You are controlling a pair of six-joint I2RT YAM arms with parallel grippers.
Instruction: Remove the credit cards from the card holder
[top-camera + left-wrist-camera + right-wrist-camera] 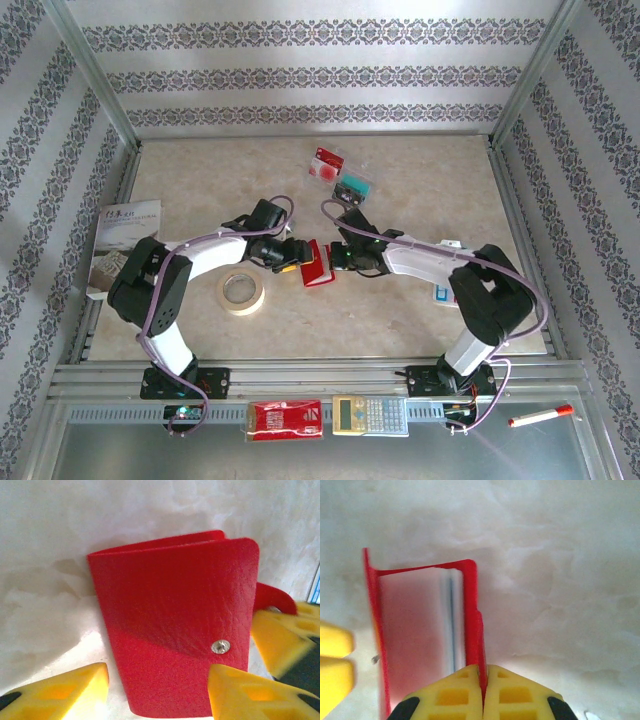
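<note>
The red card holder (317, 264) stands on edge in the middle of the table, between both grippers. My right gripper (483, 672) is shut on one red cover of the card holder (470, 610), which is partly spread. Greyish clear pockets and a thin blue edge show inside. My left gripper (157, 669) is open; its yellow fingers (65, 690) stand apart on either side of the holder's outer cover (175, 615) with the metal snap. Two credit cards lie farther back on the table: a red-with-white one (328, 163) and a teal-and-black one (353, 186).
A tape roll (241, 292) lies left of the holder, beside the left arm. A booklet (125, 238) is at the left edge. A small blue-and-white flat piece (443, 293) lies by the right arm. On the front rail sit a red packet (284, 420), a calculator (370, 414) and a marker (540, 415).
</note>
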